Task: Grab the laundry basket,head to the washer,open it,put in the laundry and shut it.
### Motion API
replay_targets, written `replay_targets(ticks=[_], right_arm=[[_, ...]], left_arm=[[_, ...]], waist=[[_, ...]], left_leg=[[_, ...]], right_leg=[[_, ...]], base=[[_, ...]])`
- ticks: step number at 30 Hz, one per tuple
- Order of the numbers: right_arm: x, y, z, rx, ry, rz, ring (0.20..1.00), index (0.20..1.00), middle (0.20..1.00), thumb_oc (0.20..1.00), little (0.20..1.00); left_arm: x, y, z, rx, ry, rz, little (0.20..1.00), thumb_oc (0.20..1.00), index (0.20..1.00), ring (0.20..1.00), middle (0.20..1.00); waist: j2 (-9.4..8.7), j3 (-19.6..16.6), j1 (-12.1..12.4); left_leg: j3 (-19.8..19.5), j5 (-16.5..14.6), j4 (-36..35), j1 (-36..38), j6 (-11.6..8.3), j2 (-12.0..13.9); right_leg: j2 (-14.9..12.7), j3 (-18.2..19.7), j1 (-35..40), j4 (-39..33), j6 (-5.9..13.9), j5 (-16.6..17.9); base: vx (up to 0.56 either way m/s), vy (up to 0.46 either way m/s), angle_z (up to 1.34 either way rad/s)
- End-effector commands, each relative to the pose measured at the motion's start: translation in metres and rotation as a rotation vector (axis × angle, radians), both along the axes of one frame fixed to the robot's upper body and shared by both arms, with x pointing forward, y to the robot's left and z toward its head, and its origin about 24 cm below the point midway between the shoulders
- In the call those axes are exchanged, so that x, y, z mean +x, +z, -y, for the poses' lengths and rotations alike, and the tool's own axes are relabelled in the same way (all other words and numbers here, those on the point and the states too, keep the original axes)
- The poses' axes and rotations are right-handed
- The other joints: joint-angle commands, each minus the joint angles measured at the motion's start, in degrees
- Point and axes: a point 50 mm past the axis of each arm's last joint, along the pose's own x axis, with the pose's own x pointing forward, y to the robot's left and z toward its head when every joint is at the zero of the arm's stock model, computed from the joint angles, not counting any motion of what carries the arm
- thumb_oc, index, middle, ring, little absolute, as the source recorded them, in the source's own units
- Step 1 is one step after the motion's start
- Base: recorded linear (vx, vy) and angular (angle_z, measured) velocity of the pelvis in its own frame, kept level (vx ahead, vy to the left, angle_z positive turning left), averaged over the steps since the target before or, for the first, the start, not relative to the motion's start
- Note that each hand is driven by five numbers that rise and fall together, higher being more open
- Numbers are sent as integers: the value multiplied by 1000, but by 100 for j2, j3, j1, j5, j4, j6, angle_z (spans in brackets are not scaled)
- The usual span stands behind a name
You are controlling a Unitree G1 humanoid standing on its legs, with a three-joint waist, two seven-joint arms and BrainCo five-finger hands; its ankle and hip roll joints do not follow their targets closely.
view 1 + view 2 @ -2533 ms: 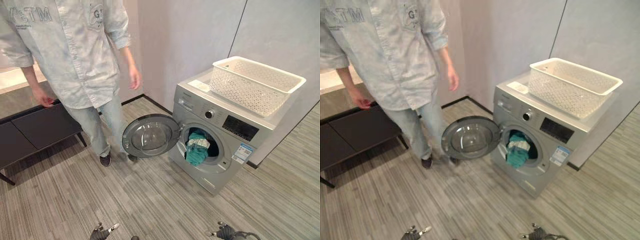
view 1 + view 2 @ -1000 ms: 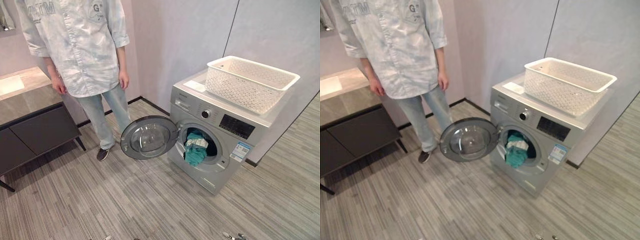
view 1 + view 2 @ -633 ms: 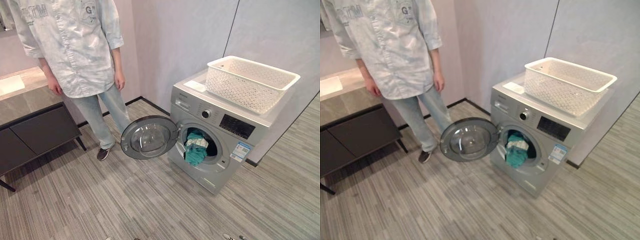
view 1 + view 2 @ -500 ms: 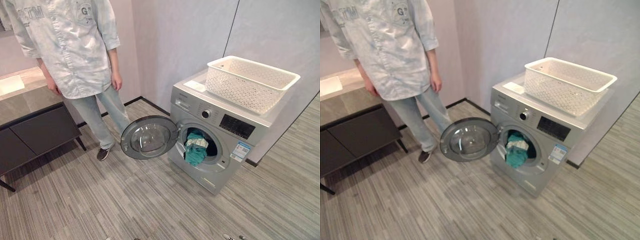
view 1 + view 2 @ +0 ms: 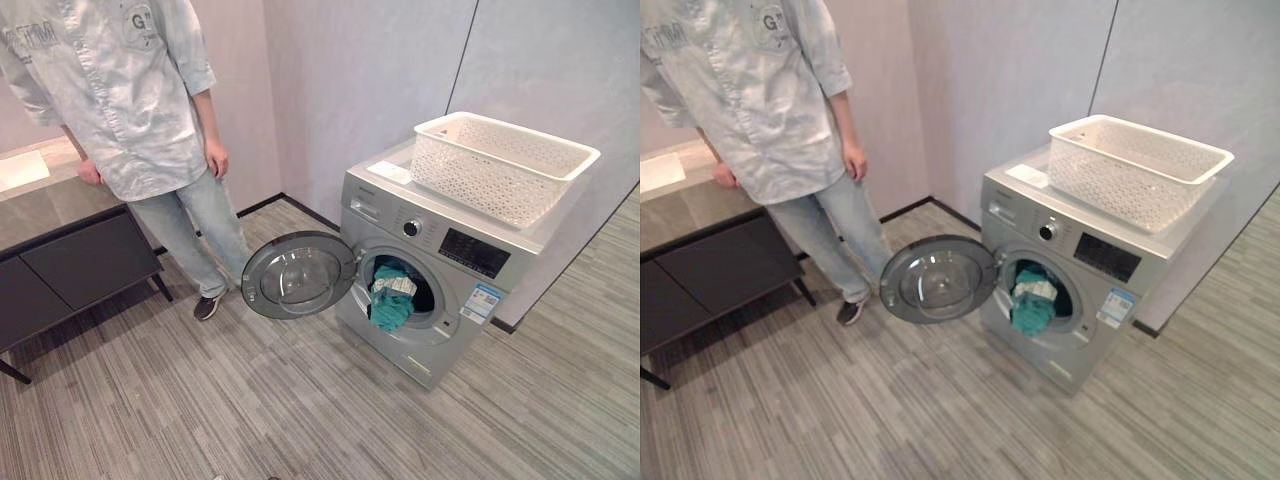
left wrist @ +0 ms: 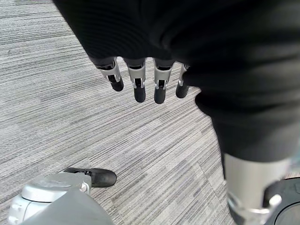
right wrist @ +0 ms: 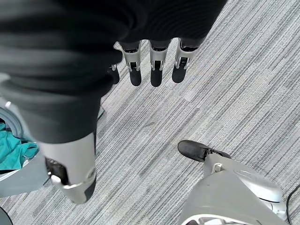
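The silver washer [image 5: 430, 262] stands by the wall with its round door [image 5: 298, 276] swung wide open to the left. Teal and white laundry [image 5: 392, 297] bulges from the drum opening, and a bit of the teal cloth [image 7: 14, 151] also appears in the right wrist view. The white lattice laundry basket [image 5: 505, 165] rests on top of the washer. My left hand [image 6: 136, 84] hangs over the striped floor, fingers straight, holding nothing. My right hand [image 7: 157, 70] hangs the same way, open and holding nothing.
A person [image 5: 130, 110] in a pale shirt and jeans stands left of the open door, about a step away from it. A low dark cabinet [image 5: 70, 265] runs along the left wall. Grey striped floor [image 5: 300, 400] stretches between me and the washer.
The person has stepped back from the washer door and leaned left. My hands have lowered from the eye views' bottom edge. Washer, door, laundry and basket have stayed put.
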Motion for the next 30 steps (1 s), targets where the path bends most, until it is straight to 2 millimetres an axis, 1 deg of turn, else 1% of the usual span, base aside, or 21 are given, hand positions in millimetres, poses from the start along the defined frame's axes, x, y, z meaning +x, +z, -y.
replay_targets(ticks=[1,9,14,29,30], right_arm=[[32,6,3,-13,1,85,1000,1000,1000,1000,1000],[32,6,1,5,-24,90,1000,1000,1000,1000,1000],[28,5,2,8,-39,80,1000,1000,1000,1000,1000],[25,4,1,7,-27,64,1000,1000,1000,1000,1000],[10,3,11,126,-471,191,1000,1000,1000,1000,1000]], left_arm=[[34,7,-6,34,-4,99,1000,1000,1000,1000,1000],[36,7,-5,26,-1,104,1000,1000,1000,1000,1000],[34,6,-4,20,-3,98,1000,1000,1000,1000,1000],[31,6,-5,18,-1,87,1000,1000,1000,1000,1000],[27,-4,23,-59,-138,17,1000,1000,1000,1000,1000]], waist=[[-150,473,7],[-129,478,17],[-123,453,23],[-122,433,5],[9,325,-280]], left_leg=[[-43,-614,65,225,-261,302],[-60,-617,65,220,-262,292],[-66,-624,65,217,-261,289],[-68,-638,65,257,-270,285],[-220,-909,126,722,-98,81]], right_leg=[[-287,303,274,116,138,-602],[-277,290,276,119,137,-620],[-276,260,283,120,135,-621],[-279,264,325,117,136,-625],[468,975,139,246,-315,-913]], base=[[0,0,0],[0,0,0],[0,0,0],[0,0,0],[8,-18,7]])
